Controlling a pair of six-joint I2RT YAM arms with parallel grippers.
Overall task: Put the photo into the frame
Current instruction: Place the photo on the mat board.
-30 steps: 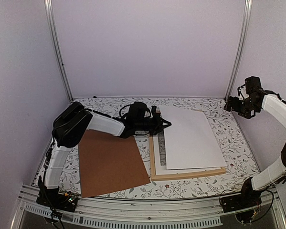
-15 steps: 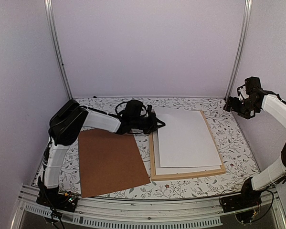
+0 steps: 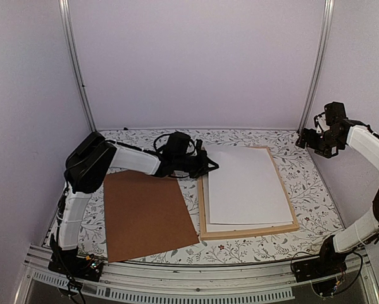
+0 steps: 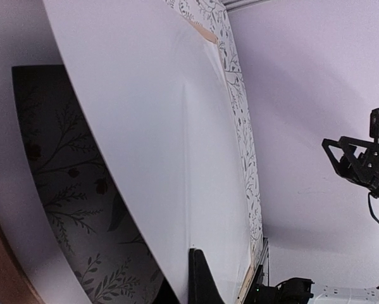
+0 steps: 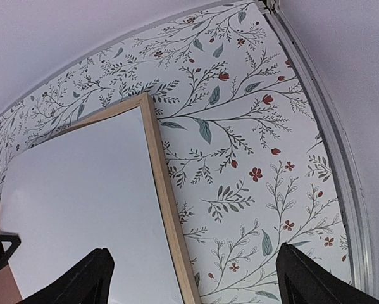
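Observation:
The photo (image 3: 246,183) lies white back up over the light wood frame (image 3: 249,232), nearly squared with it. My left gripper (image 3: 207,166) is shut on the photo's far-left edge. In the left wrist view a black fingertip (image 4: 197,278) presses on the photo (image 4: 151,126), whose near edge hangs a little above the shadowed opening. A white mat (image 3: 240,226) shows under the photo along the frame's near and left sides. My right gripper (image 3: 307,140) is open and empty, raised at the far right. In the right wrist view the right gripper (image 5: 198,282) hovers to the right of the frame.
A brown backing board (image 3: 148,214) lies flat on the floral tablecloth (image 3: 309,183), left of the frame and under my left arm. Metal posts and pale walls close the back and sides. A slotted rail runs along the near edge (image 3: 195,278).
Over the last second my left gripper pulled left with the photo, which swung from skewed and overhanging to lined up over the frame. Over the last half second almost nothing moved. The right arm stayed still.

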